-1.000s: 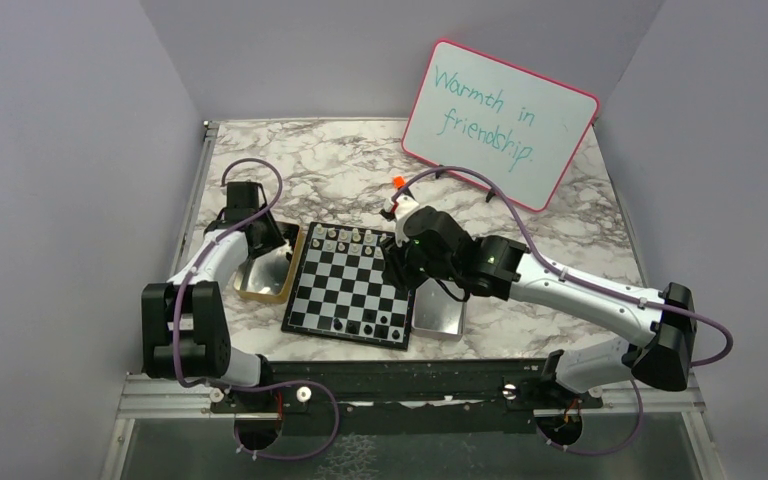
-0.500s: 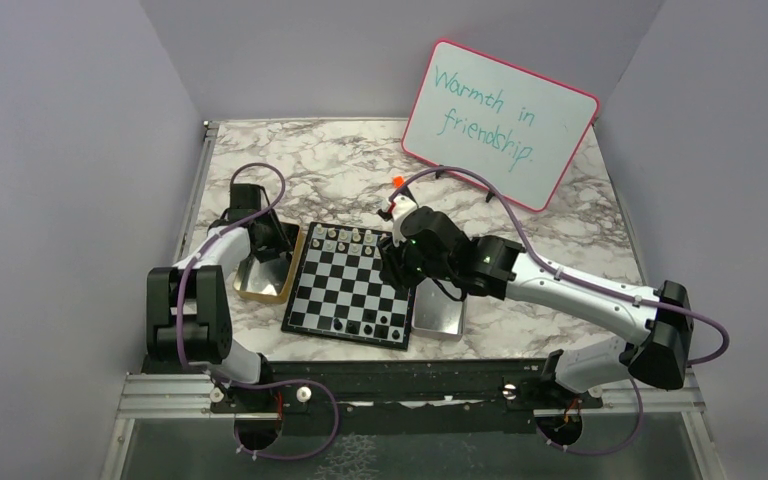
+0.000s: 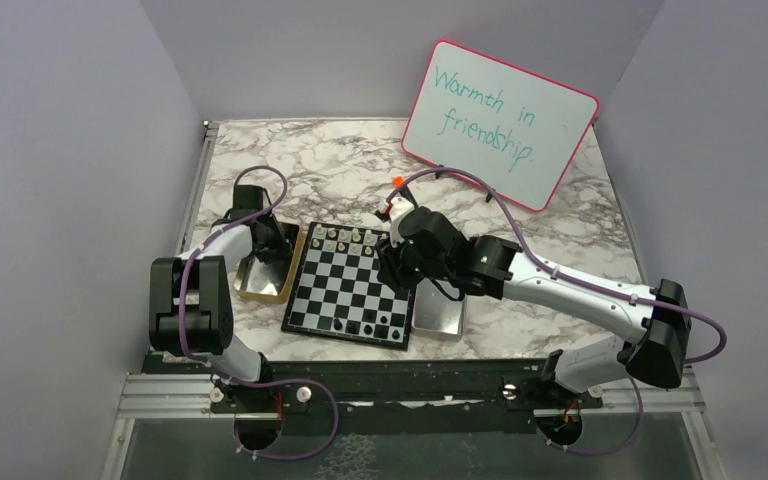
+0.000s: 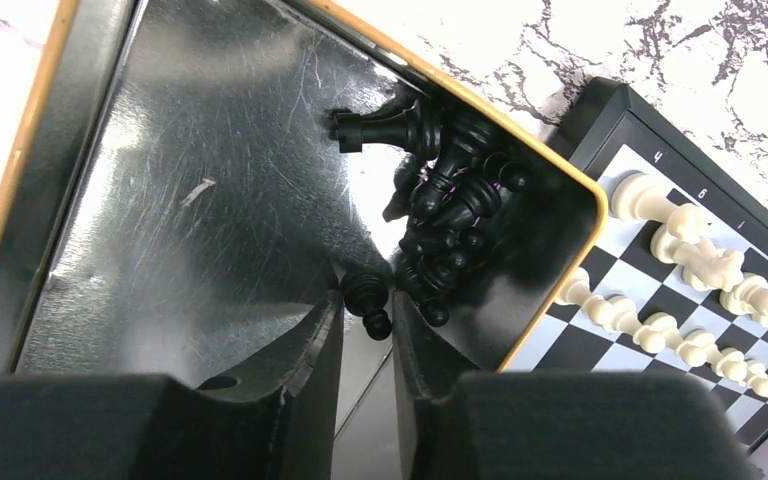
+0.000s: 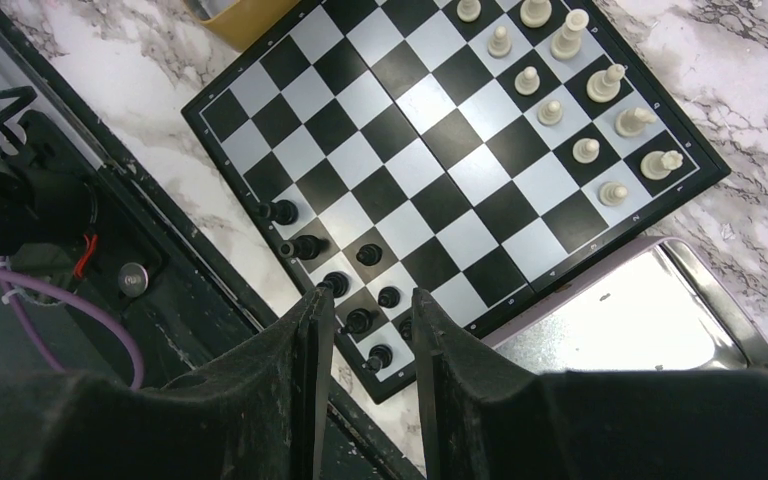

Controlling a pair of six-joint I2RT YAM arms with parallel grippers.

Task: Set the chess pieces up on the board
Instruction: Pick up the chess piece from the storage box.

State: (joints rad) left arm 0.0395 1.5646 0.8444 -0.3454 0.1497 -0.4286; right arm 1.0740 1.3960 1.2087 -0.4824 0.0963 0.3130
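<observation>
The left gripper [image 4: 368, 305] stood with its fingers close on either side of a black pawn [image 4: 365, 293] lying tilted on the floor of the gold tray [image 4: 180, 200]. Whether they truly pinched it could not be told. The other black pieces [image 4: 455, 190] lay heaped just beyond, in the corner nearest the board [image 4: 610, 115], over which the right gripper [image 5: 365, 300] hung spread and empty.

The board [image 3: 350, 285] lies between a left tray [image 3: 258, 294] and a right tray [image 3: 442, 320], whiteboard [image 3: 500, 122] behind.
</observation>
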